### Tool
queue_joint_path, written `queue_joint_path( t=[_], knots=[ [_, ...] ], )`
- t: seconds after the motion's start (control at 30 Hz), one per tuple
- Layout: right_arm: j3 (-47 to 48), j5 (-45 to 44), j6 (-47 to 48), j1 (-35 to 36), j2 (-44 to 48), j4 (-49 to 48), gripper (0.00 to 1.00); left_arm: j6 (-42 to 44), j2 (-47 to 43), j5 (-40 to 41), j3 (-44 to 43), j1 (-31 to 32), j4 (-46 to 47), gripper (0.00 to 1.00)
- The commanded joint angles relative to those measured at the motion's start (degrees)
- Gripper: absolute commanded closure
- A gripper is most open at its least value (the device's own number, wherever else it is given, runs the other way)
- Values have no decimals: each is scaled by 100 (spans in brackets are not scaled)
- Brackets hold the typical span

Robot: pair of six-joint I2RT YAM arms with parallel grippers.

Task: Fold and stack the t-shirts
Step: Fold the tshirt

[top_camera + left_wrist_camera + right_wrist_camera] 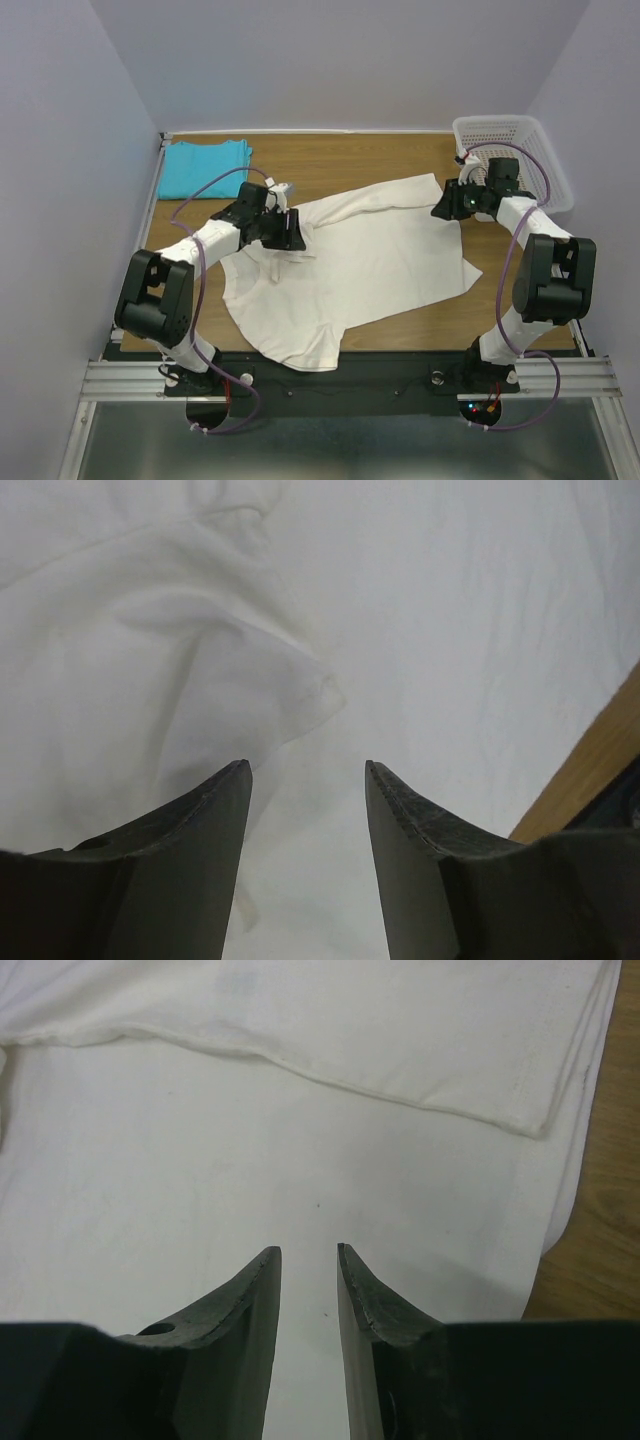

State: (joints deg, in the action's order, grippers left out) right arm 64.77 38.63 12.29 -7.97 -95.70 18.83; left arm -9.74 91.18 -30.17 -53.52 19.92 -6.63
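Wooden worktop (400,160), closed in by pale lilac walls (60,150) on three sides.

Cream t-shirt (370,260): lies across the middle of the worktop, spread out but not flat. Body runs slantwise from near left to far right. Loose creases on the left half. Far edge is turned over on itself, so a hemmed flap lies on top of the layer below (right wrist view). Near-left edge reaches the front of the worktop.

Turquoise t-shirt (205,165): far left corner, lying flat in a compact shape, well apart from the cream one.

Left gripper (290,232): over the left part of the cream t-shirt. Jaws stand apart, nothing between them. Wrist view shows a raised, puckered fold of cloth just ahead of the fingertips (235,780).

Right gripper (445,208): at the far right corner of the cream t-shirt. Jaws only narrowly apart; cloth seen through the gap lies flat, no pinch visible. Bare wood shows just to the right.

White perforated basket (510,140): far right corner, just behind the right arm and close to its wrist. Purple cable (530,160) loops in front of it.
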Motion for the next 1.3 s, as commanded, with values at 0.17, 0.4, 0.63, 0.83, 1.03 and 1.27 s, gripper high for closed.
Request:
queue_joint_path(
  t=[0.17,0.4,0.63,0.83,1.03,1.27],
  knots=[
    [0,206,80,-65,148,-178,65,-11,-1075,1681,165,20,-426,39],
    [-52,1232,98,-30,26,-134,65,-457,-1725,1944,614,20,-628,39],
    [228,1471,2,1206,-343,50,65,-1626,-2657,2279,1131,12,-778,39],
    [1062,1411,-894,2376,-932,51,65,-3463,-4078,2182,2238,12,-330,39],
    [1634,778,-2089,3414,-1626,-90,59,-4756,-5064,2085,3276,3,127,39],
    [1855,83,-3039,3908,-2181,-336,57,-5292,-5032,2173,3603,3,513,40]
  ],
)
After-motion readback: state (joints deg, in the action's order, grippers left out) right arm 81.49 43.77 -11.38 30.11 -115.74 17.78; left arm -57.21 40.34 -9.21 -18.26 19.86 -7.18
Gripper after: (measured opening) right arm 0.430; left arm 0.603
